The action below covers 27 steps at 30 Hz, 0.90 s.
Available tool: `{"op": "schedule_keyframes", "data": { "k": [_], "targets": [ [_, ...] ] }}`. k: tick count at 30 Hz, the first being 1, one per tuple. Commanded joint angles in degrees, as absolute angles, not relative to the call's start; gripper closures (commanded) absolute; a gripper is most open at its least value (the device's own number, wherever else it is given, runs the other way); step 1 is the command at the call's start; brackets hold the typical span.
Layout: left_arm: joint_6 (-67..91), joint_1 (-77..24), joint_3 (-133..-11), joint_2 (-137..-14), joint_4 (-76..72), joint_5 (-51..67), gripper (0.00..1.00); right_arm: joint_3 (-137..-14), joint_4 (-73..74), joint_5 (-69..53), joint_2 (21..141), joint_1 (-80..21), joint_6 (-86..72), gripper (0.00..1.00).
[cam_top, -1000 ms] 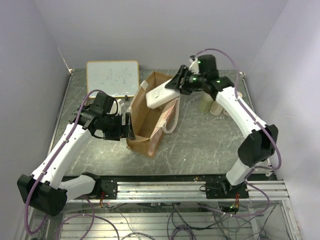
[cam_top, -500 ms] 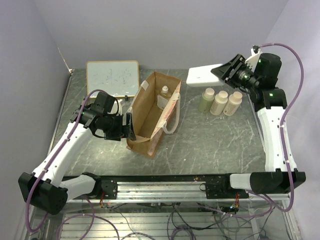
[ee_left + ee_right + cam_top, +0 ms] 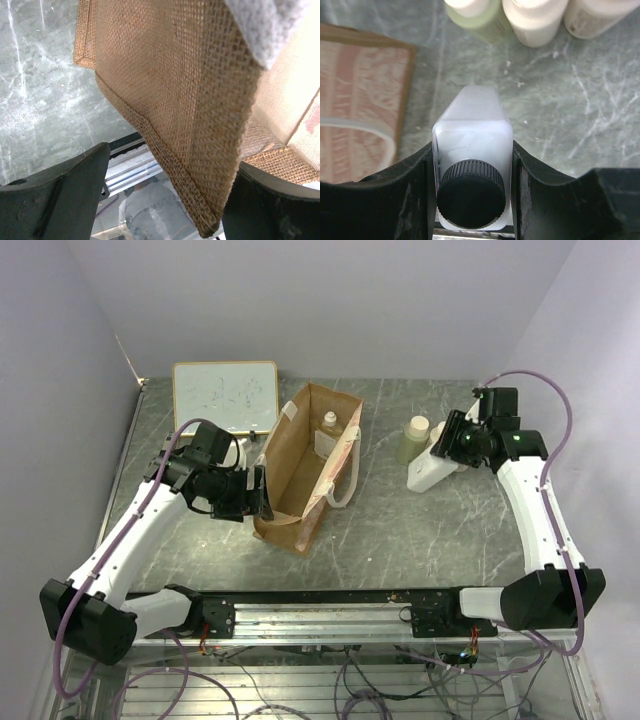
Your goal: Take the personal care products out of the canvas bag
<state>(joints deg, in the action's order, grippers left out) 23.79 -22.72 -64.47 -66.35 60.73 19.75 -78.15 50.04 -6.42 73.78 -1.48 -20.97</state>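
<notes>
Right claw [image 3: 472, 150] grips white bottle [image 3: 472, 115], long axis along fingers, cream bottles [image 3: 535, 22] just ahead. Left claw [image 3: 165, 195] open astride bag [image 3: 175, 75].

My gray stone table [image 3: 400, 525] holds the brown canvas bag [image 3: 285, 468], standing up. A whiteboard [image 3: 225, 395] leans on the back wall just beside the bag, behind it on the left. Right of the bag, three round bottles [image 3: 535, 20] stand close together. A white bottle [image 3: 428, 475] is low there too; I cannot tell if it touches the table.
</notes>
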Motion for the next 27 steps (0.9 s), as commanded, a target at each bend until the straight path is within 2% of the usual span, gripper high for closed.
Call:
{"op": "schedule_keyframes", "data": {
  "k": [1,12,27],
  "targets": [
    [23.44,-23.02,-65.37,-66.79,59.97,21.23,0.10,-76.53,40.84,-0.54,74.16,-3.35,-16.18,1.00],
    [24.21,-23.03,-66.08,-67.06,60.47,20.53,0.10,-74.94,34.70,6.51,84.57,-7.52,-13.16,1.00],
    [24.89,-23.02,-66.71,-66.28,61.78,19.30,0.10,-76.18,31.52,11.08,91.13,-10.34,-13.49,0.98]
  ]
}}
